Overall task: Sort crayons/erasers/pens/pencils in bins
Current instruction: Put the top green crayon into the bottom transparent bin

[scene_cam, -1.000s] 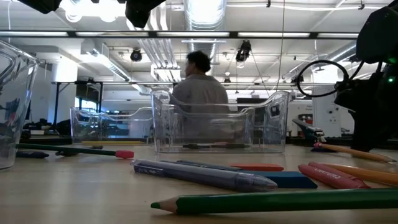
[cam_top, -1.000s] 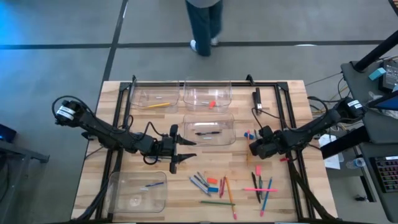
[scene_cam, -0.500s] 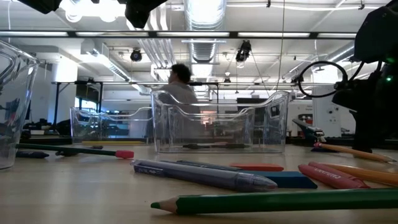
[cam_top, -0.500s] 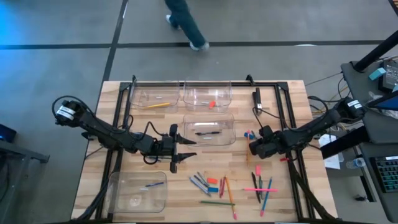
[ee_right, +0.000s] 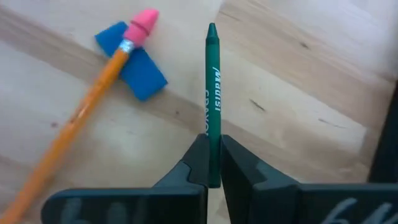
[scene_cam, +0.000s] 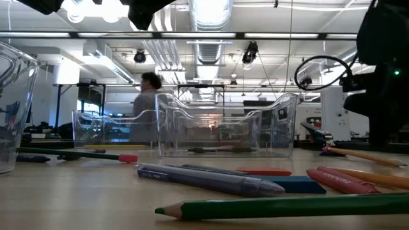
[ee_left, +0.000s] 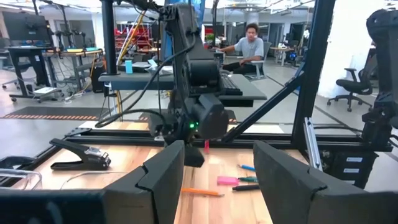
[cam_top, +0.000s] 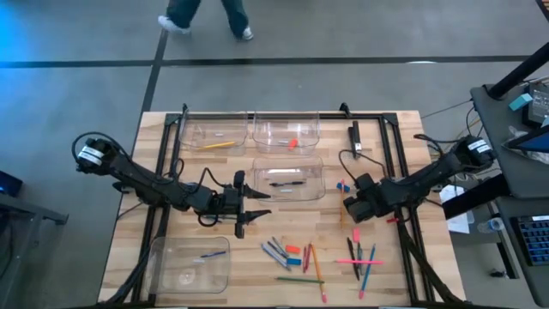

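Note:
My right gripper [ee_right: 212, 169] is shut on a green crayon [ee_right: 212, 93] over the table's right half, and shows in the high view too [cam_top: 348, 206]. Below it on the wood lie a light blue eraser [ee_right: 132, 61] and an orange pencil [ee_right: 81, 115] with a pink tip. My left gripper [cam_top: 262, 204] hovers open and level near the table's middle, its fingers [ee_left: 214, 180] with nothing between them. Four clear bins stand on the table: two at the far edge [cam_top: 213, 136] [cam_top: 286, 133], one in the middle [cam_top: 288, 178], one near left [cam_top: 190, 262]. My right gripper pinches the green crayon by its blunt end [ee_right: 212, 158] between its two fingers [ee_right: 196, 163]. The fingers slant steeply down from above. The rest of the crayon sticks out past the fingertips, its pointed end [ee_right: 212, 28] away from the gripper, over the table top.
Loose pens, pencils, crayons and an eraser lie near the front edge in two groups [cam_top: 292, 253] [cam_top: 360, 253]. A black metal frame [cam_top: 283, 113] runs round the table. A black clip-like tool [cam_top: 354, 136] lies at the far right. A person walks beyond the far edge [cam_top: 206, 17].
My right arm has risen a little from the table, as the low view shows. The person beyond the far edge has walked toward the left.

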Robot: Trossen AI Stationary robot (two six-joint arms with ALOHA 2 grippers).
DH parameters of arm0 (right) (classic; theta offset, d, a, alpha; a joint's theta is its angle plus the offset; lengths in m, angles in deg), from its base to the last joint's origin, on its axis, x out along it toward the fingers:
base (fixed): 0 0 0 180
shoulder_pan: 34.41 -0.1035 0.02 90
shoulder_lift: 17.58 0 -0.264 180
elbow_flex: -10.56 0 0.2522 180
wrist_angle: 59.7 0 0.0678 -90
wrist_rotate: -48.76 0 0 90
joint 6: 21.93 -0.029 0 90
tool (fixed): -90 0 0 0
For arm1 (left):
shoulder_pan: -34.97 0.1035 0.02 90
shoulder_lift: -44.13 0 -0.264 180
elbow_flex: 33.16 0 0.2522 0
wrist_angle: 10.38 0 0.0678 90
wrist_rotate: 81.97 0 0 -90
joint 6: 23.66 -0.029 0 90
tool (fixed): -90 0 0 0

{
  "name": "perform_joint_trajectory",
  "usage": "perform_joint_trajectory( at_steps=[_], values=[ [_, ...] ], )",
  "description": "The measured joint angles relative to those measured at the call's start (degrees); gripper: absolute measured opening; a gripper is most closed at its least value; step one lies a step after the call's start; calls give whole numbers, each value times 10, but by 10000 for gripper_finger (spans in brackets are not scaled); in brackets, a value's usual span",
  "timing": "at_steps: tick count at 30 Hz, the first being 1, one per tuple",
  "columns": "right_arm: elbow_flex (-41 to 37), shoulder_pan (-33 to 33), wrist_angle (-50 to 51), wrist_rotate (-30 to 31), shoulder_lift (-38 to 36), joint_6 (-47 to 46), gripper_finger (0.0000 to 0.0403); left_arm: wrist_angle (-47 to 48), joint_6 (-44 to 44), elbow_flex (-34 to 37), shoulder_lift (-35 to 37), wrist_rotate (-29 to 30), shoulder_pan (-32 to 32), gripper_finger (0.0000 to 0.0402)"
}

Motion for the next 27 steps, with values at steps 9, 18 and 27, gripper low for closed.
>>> perform_joint_trajectory(
  at_steps=[9,18,27],
  values=[
    [69,-30,-1,57,-8,41,13,1,0,0,0,2,0,178],
    [152,-101,-50,140,-8,112,13,1,0,0,0,2,0,178],
    [167,-131,-289,193,-6,331,13,-1,30,-2,-1,5,2,178]
  ],
)
